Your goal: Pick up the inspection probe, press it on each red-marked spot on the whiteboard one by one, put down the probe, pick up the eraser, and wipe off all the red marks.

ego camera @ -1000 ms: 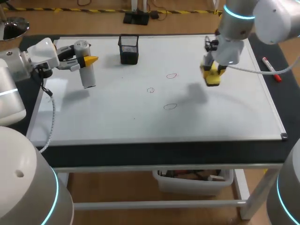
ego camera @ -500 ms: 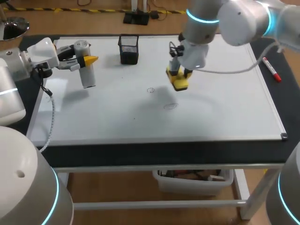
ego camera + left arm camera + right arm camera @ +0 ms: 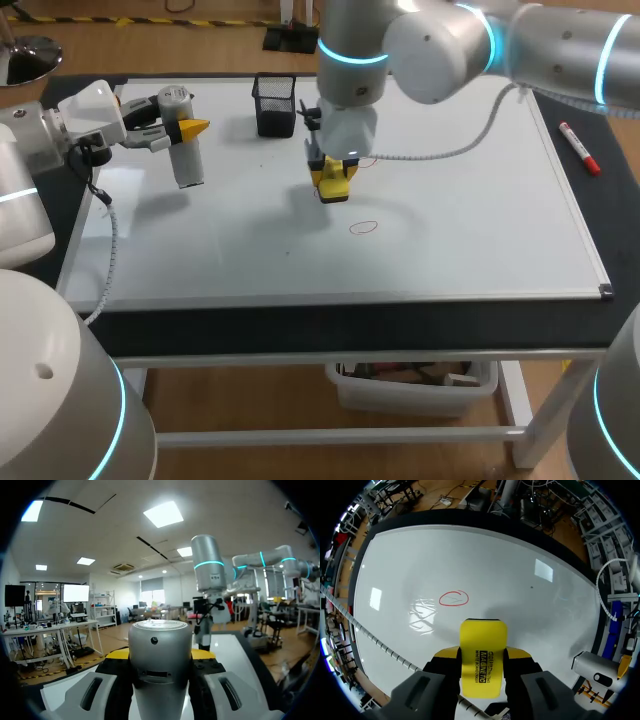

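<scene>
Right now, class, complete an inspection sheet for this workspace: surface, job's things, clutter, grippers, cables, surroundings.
Surface: white rectangular whiteboard on a dark table; one whole red oval mark and parts of two more show.
Job's things: silver cylindrical probe held above the board's left part; yellow block eraser held near the oval.
Clutter: black mesh pen holder on the board; red marker pen beside the board.
Grippers: left gripper shut on the probe; right gripper shut on the eraser.
Cables: grey cable off the right arm; coiled cable off the left arm.
Surroundings: wood floor, white bin under the table, room with desks and screens.
</scene>
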`<state>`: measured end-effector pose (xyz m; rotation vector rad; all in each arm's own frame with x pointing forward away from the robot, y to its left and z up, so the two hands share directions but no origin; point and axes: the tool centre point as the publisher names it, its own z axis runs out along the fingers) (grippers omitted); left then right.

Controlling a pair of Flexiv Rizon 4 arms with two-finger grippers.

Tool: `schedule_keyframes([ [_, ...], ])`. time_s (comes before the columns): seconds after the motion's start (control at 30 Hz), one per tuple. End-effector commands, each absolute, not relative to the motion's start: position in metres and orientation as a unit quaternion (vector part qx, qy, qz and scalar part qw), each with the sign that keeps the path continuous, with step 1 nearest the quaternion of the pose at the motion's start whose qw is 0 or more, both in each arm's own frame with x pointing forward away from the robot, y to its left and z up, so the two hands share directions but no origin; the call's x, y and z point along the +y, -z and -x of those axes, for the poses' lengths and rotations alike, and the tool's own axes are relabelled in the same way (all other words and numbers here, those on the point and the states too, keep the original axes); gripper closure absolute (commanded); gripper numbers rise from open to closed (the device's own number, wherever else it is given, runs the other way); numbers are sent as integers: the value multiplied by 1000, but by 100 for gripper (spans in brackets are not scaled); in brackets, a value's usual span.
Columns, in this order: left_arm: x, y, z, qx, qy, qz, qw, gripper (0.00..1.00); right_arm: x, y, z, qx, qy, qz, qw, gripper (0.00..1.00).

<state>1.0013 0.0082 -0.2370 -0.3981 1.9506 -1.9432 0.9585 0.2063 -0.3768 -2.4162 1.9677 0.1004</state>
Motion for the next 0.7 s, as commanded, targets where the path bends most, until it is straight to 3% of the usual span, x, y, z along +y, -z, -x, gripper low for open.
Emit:
schedule_keyframes([
  [0.03,8,237,-1001,688,688,140,181,100,224,390,-967,641,-9,767,-10,100],
  [0.7,8,237,-1001,688,688,140,181,100,235,410,-962,656,-8,755,-1,100],
])
